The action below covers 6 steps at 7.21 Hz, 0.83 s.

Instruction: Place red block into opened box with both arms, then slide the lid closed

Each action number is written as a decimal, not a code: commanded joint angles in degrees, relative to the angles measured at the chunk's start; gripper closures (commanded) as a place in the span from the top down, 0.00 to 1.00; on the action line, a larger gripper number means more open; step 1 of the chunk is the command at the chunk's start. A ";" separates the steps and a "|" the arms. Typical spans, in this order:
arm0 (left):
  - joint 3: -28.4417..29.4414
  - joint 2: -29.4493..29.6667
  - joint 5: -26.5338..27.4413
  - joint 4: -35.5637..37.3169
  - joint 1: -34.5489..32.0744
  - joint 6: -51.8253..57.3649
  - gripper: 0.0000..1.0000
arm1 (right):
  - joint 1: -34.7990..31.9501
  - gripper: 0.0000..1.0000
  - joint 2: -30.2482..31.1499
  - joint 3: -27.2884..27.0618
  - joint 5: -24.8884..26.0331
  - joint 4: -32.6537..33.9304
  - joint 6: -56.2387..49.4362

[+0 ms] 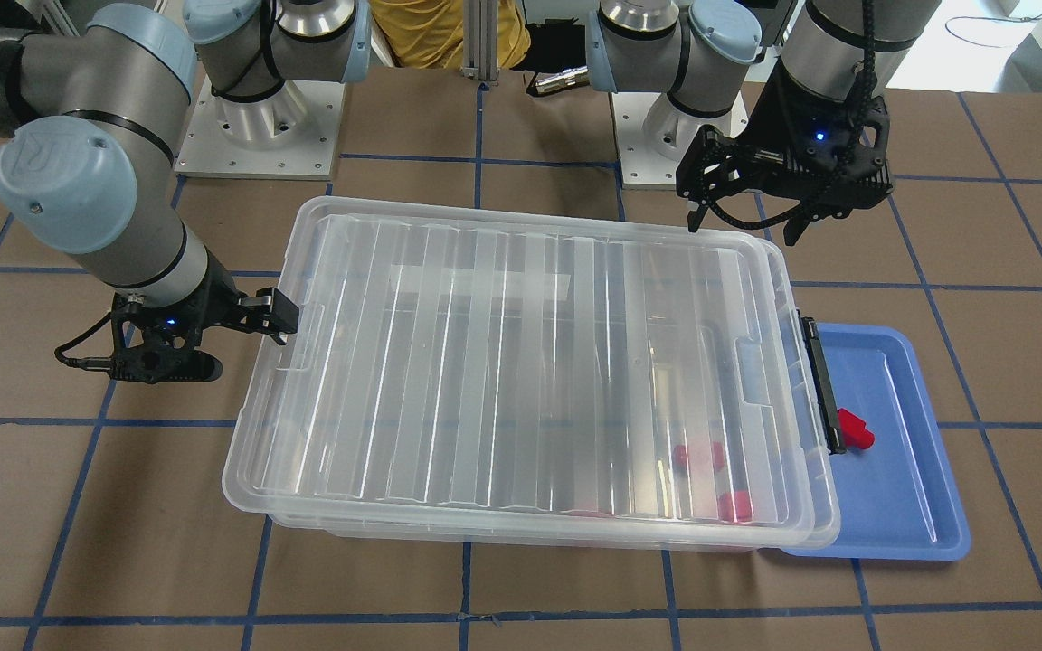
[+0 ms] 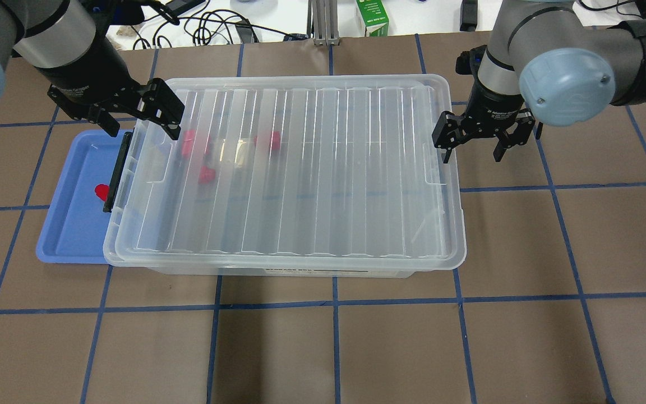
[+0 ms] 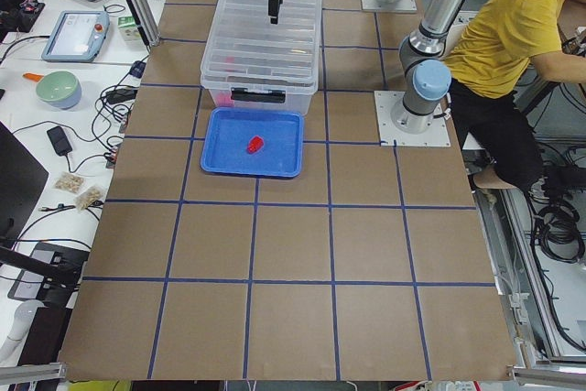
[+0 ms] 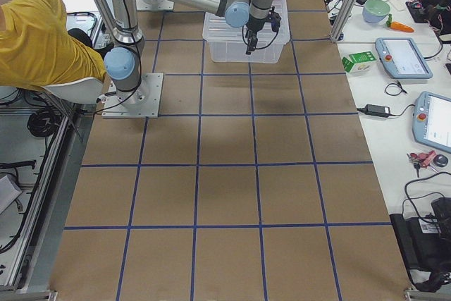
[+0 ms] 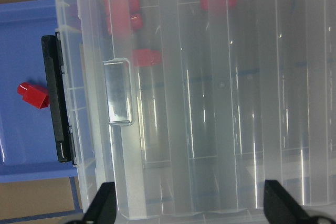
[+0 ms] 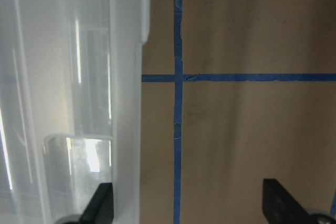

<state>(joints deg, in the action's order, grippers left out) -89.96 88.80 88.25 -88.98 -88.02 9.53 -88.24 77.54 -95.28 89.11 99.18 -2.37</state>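
Lengthwise, the box (image 1: 521, 533) lies across the bench (image 2: 525, 252) in front of the two arm bases. The lid (image 2: 312, 168) rests on top and covers the opening from end to end, as far as can be seen.

**Edges.** The black clasp (image 2: 114, 174) marks the short end on the robot's left. A blue tray (image 2: 70, 224) sits against that end, partly under the overhanging rim.

**Claws.**
- The left claw (image 2: 142, 129) hangs above the lid's corner at the clasp end. Its jaws are spread wide and hold nothing.
- The right claw (image 2: 472, 154) hangs at the opposite short end, equally wide apart and empty-handed. One finger is over the lid's rim and the other over the bench. Whether it touches the rim cannot be told.

**Room to move.** Open brown surface, ruled into squares by blue tape, runs toward both ends of the bench.

**Surroundings.** Side tables carry tablets (image 3: 78, 34), a bowl (image 3: 57, 89), cables and a green carton (image 2: 372, 17). A person in a yellow shirt (image 3: 513, 34) sits beside the bases.

**Count.**
- There are two arms, two claws, one box, one lid and one tray.
- One red block (image 2: 100, 192) lies in the tray, just beside the clasp.
- Three red shapes (image 2: 206, 175) show through the lid near the clasp end. The ribs blur them, so their exact number is uncertain.
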 commanded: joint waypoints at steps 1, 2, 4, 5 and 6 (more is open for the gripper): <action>-0.12 0.93 -0.18 1.26 0.39 0.58 1.00 | 1.13 1.00 -0.11 0.01 0.36 0.58 -2.36; -0.12 0.93 -1.05 1.27 0.56 0.49 1.00 | 2.79 1.00 -0.10 0.01 0.36 0.49 -4.29; -0.21 0.93 -5.69 1.09 0.83 -0.21 1.00 | 3.42 1.00 -0.10 0.01 0.36 0.66 -5.10; -0.21 0.93 -5.02 0.74 0.74 -0.22 1.00 | 3.69 1.00 -0.10 0.01 0.53 0.66 -5.63; -0.30 0.67 -4.06 0.22 0.66 -0.22 1.00 | 4.30 1.00 -0.10 0.09 0.45 0.66 -5.63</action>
<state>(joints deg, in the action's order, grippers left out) -90.19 89.67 83.64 -88.25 -87.28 9.39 -84.54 77.43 -95.25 89.57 99.83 -7.76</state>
